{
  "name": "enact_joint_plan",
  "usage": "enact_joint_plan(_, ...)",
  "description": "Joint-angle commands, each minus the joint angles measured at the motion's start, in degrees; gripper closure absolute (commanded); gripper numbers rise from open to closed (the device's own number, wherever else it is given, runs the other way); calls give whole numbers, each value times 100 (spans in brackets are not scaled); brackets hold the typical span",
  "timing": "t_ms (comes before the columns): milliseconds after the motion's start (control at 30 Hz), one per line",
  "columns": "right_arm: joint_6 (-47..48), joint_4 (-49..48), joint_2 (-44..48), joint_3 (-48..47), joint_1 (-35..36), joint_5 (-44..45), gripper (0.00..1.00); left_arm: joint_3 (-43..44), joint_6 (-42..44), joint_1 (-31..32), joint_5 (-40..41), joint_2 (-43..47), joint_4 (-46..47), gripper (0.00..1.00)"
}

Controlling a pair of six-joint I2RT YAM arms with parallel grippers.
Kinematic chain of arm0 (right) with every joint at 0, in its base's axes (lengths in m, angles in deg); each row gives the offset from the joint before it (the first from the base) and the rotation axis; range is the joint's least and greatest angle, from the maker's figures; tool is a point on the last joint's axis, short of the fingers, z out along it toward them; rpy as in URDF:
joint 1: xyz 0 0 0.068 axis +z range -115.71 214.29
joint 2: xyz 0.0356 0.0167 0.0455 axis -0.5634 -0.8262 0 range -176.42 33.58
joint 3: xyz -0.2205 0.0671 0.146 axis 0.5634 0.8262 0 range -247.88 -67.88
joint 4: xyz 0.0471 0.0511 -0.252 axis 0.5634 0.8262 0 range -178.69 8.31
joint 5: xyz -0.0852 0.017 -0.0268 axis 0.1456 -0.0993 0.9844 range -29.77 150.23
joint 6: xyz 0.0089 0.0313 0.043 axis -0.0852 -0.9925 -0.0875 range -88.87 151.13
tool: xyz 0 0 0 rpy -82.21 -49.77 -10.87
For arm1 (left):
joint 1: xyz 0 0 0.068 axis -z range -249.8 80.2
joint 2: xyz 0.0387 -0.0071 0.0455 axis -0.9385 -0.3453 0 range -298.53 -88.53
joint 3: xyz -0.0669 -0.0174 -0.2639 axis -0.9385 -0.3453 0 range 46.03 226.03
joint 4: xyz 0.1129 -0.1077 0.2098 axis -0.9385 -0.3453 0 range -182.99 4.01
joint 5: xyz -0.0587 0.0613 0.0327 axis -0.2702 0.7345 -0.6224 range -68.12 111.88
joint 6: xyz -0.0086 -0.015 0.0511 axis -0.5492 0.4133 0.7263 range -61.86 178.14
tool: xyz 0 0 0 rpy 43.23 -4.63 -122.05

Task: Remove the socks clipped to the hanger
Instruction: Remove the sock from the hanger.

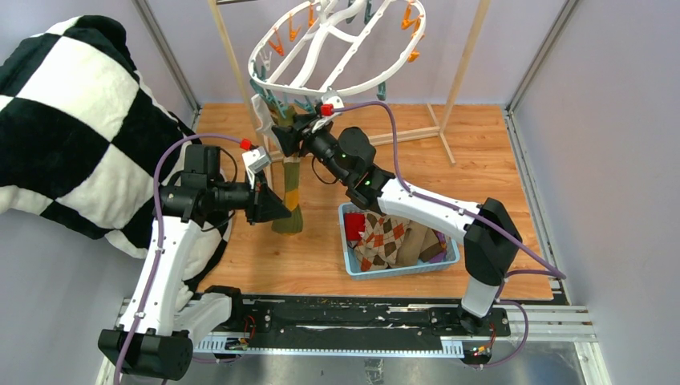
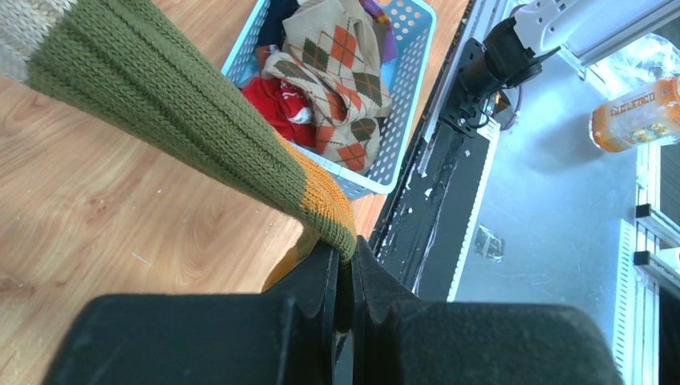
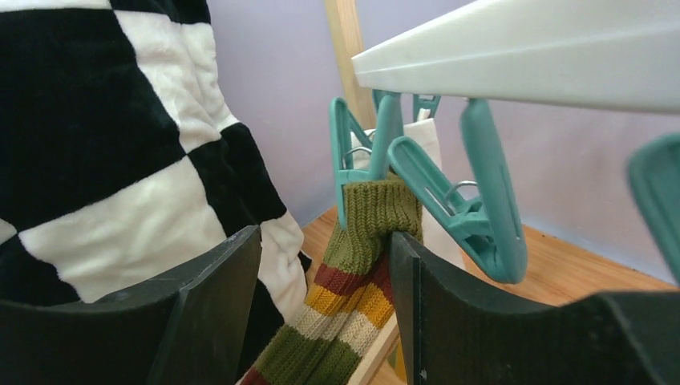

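Observation:
The white oval hanger (image 1: pixel 337 44) hangs tilted at the top centre, with orange and teal clips on its rim. A long olive sock (image 1: pixel 290 188) with red, yellow and cream stripes hangs from it. Its cuff (image 3: pixel 373 212) is pinched in a teal clip (image 3: pixel 353 152) under the hanger's rim (image 3: pixel 521 56). My left gripper (image 2: pixel 345 253) is shut on the sock's orange-and-olive toe end (image 2: pixel 325 200). My right gripper (image 3: pixel 325 234) is open just below the clip. The sock's upper part runs between its fingers, against the right finger (image 3: pixel 433 313). Something white hangs behind the clips.
A blue basket (image 1: pixel 401 269) on the wooden floor holds argyle (image 2: pixel 337 80), red and other socks. A black-and-white checked blanket (image 1: pixel 72 120) fills the left side. The light wooden rack (image 1: pixel 465 72) stands behind the hanger. A second teal clip (image 3: pixel 473 216) hangs beside my right finger.

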Motion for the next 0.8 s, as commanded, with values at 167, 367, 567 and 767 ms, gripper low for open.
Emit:
enact_joint_plan(167,29,-766,-167,-302,-65,712,37,-5,-64,167,-29,196,-130,100)
enact_joint_plan(367,154,-746,-604,-916,-28,719,37,-5,-83,233,4,216,-128,100)
enact_joint_plan(567,266,-840,-844,-1228,-23,703,38,-30,-114,261,18,281,-125,100)
enact_joint_plan(767,362,-903,-901,-1270,-14,525,33,-15,-141,274,-7,314,-125,100)
